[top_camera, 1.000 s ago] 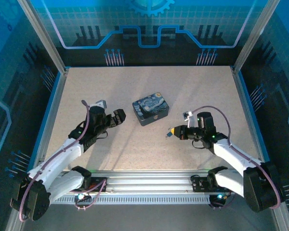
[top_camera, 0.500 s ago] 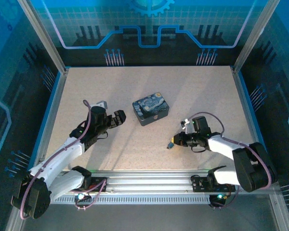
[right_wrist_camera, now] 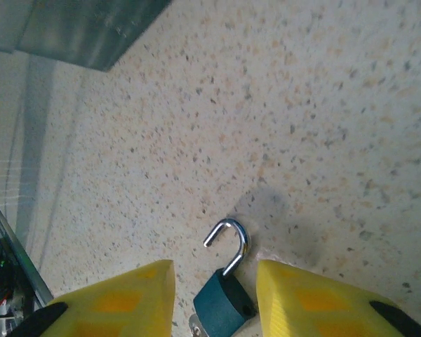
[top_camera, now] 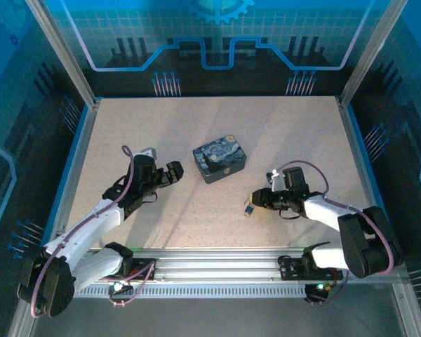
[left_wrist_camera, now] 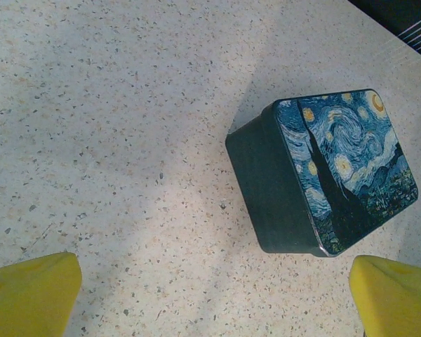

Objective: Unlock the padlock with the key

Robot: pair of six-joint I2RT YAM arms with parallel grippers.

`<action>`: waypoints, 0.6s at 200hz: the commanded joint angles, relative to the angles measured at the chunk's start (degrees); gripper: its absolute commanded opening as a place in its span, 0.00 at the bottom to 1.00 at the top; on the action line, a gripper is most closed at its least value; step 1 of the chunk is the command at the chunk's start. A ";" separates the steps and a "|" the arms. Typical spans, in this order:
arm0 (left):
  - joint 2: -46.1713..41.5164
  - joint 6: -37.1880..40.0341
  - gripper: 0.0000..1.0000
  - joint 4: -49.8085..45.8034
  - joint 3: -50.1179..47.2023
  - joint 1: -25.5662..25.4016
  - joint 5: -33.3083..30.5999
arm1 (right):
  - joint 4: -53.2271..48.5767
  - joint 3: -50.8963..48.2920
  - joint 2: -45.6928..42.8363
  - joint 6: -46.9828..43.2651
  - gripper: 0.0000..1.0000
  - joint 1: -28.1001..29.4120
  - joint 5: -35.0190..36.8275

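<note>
Lowered since a second ago, the right pincer (right_wrist_camera: 214, 281) now rests at the speckled, stone-look surface (right_wrist_camera: 302, 105). Its yellow fingers (right_wrist_camera: 119, 302) stand apart. Between them the small blue-grey metal padlock (right_wrist_camera: 224, 300) lies flat, curved silver shackle swung open. The left pincer (left_wrist_camera: 210, 298) gapes wide, empty, facing a glossy, swirl-printed rectangular box (left_wrist_camera: 323, 175).

Dark teal-blue padlock (right_wrist_camera: 223, 302) with a shiny silver shackle (right_wrist_camera: 233, 235). Beige table (left_wrist_camera: 91, 126) flecked with dark and orange specks. Dark blue box (left_wrist_camera: 337, 168) printed with pale blue swirls and yellow stars. Right hand (right_wrist_camera: 214, 289) has bright yellow fingers (right_wrist_camera: 309, 298).
</note>
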 commanded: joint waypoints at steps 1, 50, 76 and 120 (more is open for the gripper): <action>-0.05 1.18 0.99 0.35 1.52 1.08 0.09 | -2.72 2.45 -3.76 -1.62 0.39 -1.74 1.96; -2.38 3.13 0.99 -0.91 2.94 3.40 -2.44 | -7.71 6.53 -10.73 -3.94 0.54 -5.65 6.15; -3.97 6.04 0.99 -2.59 3.85 4.31 -6.04 | -8.96 8.09 -13.35 -5.29 0.63 -7.89 9.59; -6.69 13.88 0.99 -0.46 1.57 5.48 -15.20 | -5.76 7.52 -15.62 -8.55 0.83 -13.81 16.92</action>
